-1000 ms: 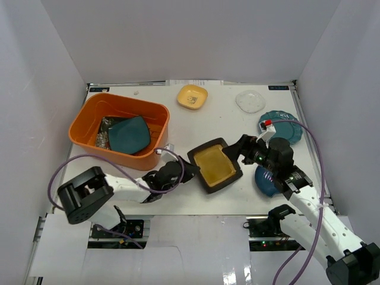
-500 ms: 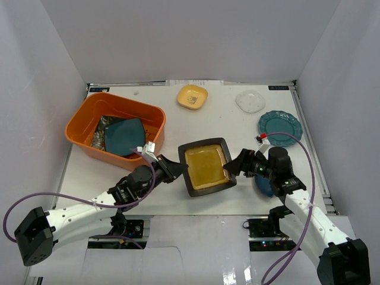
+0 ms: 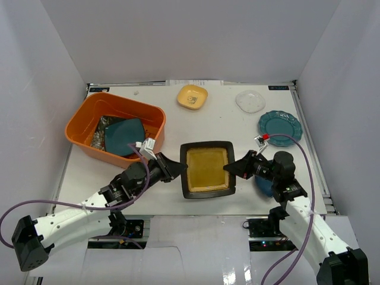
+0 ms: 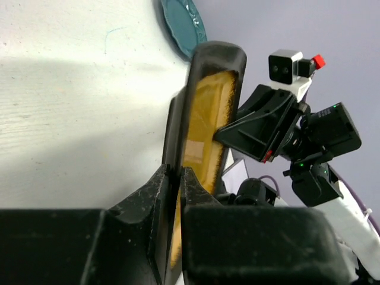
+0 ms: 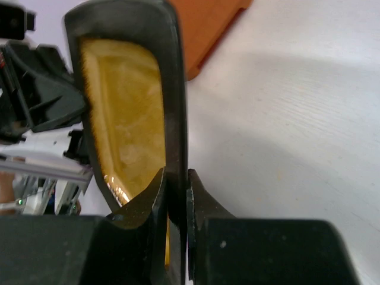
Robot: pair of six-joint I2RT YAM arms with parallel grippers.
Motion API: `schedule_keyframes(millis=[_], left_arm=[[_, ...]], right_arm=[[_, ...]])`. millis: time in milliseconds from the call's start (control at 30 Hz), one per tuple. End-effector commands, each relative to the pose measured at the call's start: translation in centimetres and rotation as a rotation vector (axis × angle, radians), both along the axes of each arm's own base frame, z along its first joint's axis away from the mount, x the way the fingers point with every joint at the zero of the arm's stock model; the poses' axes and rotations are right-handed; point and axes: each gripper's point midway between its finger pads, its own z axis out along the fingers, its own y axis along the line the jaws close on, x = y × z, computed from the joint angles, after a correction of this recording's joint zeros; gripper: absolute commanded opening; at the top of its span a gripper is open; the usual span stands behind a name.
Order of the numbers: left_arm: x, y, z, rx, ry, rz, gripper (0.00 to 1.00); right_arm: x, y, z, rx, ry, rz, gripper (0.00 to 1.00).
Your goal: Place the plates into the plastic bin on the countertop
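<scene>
The black-rimmed mustard square plate (image 3: pixel 206 169) sits mid-tabletop (image 3: pixel 214 124), held between the two arms and well above the surface. It looks like glazed ceramic: rigid, fairly heavy for its size, slick at the rim, and likely to chip or crack if dropped or knocked on the bin wall. The raised black rim is the only real purchase, since the shallow glossy well gives nothing to pinch. The left claw (image 3: pixel 177 171) is clamped on the plate's left rim and the right claw (image 3: pixel 230 169) on the opposite rim, and both wrist views show fingers pressed tight on either face of the lip. Such thin edge grips could let it pivot or slide, so it wants a level, slow carry. The orange plastic bin (image 3: pixel 77 122) lies to the left, near the plate, already holding the teal square plate (image 3: pixel 124 135)
</scene>
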Motion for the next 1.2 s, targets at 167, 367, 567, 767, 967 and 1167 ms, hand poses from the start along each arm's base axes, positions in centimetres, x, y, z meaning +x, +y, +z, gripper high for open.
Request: schedule_keyframes(millis=[167,367,567,767,967,1167], left_arm=[[0.5,2.9,14.5,-0.029,-0.295,0.076,0.87],[2.5,10.1,20.4,0.313,-0.442,0.314,0.98],[2.4,16.8,25.3,0.359,-0.535,0.555,0.98],[1.8,17.5,26.7,0.324,-0.596,0.559,0.98],[1.7,17.1,25.4,0.341,-0.611,0.537,0.98],[0.7,18.5,25.8,0.299,-0.640,0.552,0.98]], right_arm=[[1.2,0.8,10.4,0.151,-0.156,-0.011,0.08],[4.2,3.1,18.4,0.251,-0.205,-0.101,0.08],[7.5,10.9,20.9,0.247,-0.161,-0.140,0.08],[12.6,18.3,22.8,0.312,-0.094,-0.309,0.08],[15.7,25.7,21.7,0.330,-0.030,-0.446,0.08],[17.7,33.4,17.3,0.236,-0.002,-0.484,0.08]])
